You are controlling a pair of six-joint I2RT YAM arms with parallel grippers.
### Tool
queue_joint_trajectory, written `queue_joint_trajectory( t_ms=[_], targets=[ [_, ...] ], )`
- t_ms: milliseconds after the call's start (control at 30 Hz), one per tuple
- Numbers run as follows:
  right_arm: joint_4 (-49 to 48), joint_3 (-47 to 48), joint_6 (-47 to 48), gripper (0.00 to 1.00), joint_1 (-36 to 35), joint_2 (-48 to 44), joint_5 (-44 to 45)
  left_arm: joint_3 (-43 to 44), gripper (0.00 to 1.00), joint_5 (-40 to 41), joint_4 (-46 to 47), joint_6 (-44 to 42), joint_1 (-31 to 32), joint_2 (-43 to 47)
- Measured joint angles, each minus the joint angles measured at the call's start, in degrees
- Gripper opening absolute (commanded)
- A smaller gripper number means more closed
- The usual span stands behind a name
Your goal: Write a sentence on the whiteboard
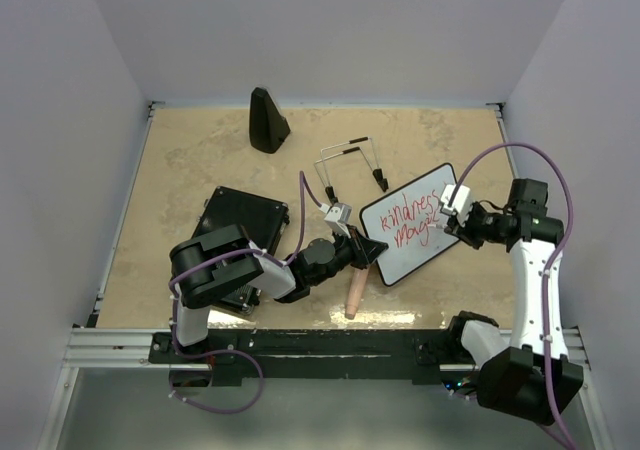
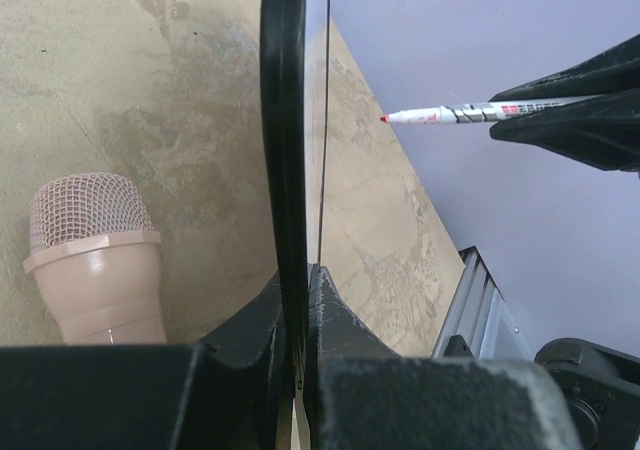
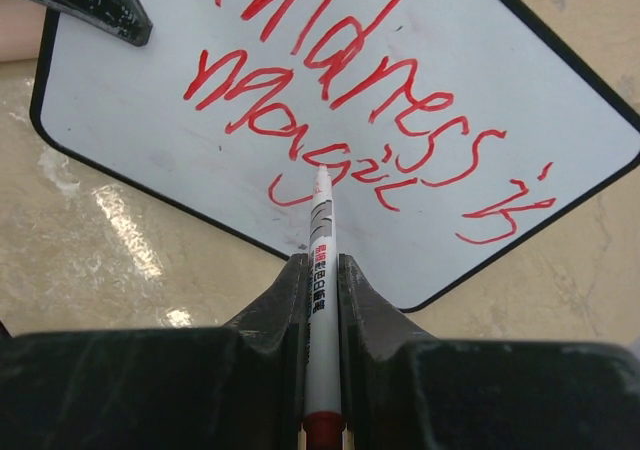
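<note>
The whiteboard point(image 1: 412, 232) lies tilted at centre right, with red words "kindness is magic" on it. My left gripper point(image 1: 377, 253) is shut on its left edge. In the left wrist view the board's black frame point(image 2: 283, 120) stands edge-on between my closed fingers point(image 2: 345, 315). My right gripper point(image 1: 456, 210) is shut on a white marker with a red tip point(image 3: 322, 232). The tip points at the end of the lower line of writing on the whiteboard point(image 3: 200, 140). In the left wrist view the marker point(image 2: 450, 114) ends a short way off the board's face.
A pink microphone-like cylinder point(image 1: 355, 295) lies on the table just in front of the board and shows in the left wrist view point(image 2: 95, 260). A black ribbed case point(image 1: 243, 232) lies under my left arm. Black wire stand legs point(image 1: 350, 160) and a black cone point(image 1: 267, 120) are farther back.
</note>
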State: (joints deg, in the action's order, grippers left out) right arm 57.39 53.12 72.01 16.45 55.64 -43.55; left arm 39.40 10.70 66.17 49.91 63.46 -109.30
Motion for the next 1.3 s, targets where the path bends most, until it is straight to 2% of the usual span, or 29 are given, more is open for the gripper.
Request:
queue_joint_trajectory(
  t_ms=[467,833,1300],
  targets=[
    [5.7,0.1,5.7,0.00,0.0,0.4,-1.9,0.0,0.00,0.0,0.0,0.0,0.0,0.0],
    [9.2,5.5,5.8,0.00,0.0,-0.1,-5.4,-0.4,0.00,-0.1,0.4,0.0,0.0,0.0],
    [11.6,5.4,8.4,0.00,-1.2,2.4,-5.7,-0.4,0.00,-3.6,0.3,0.5,-3.2,0.3]
  ],
)
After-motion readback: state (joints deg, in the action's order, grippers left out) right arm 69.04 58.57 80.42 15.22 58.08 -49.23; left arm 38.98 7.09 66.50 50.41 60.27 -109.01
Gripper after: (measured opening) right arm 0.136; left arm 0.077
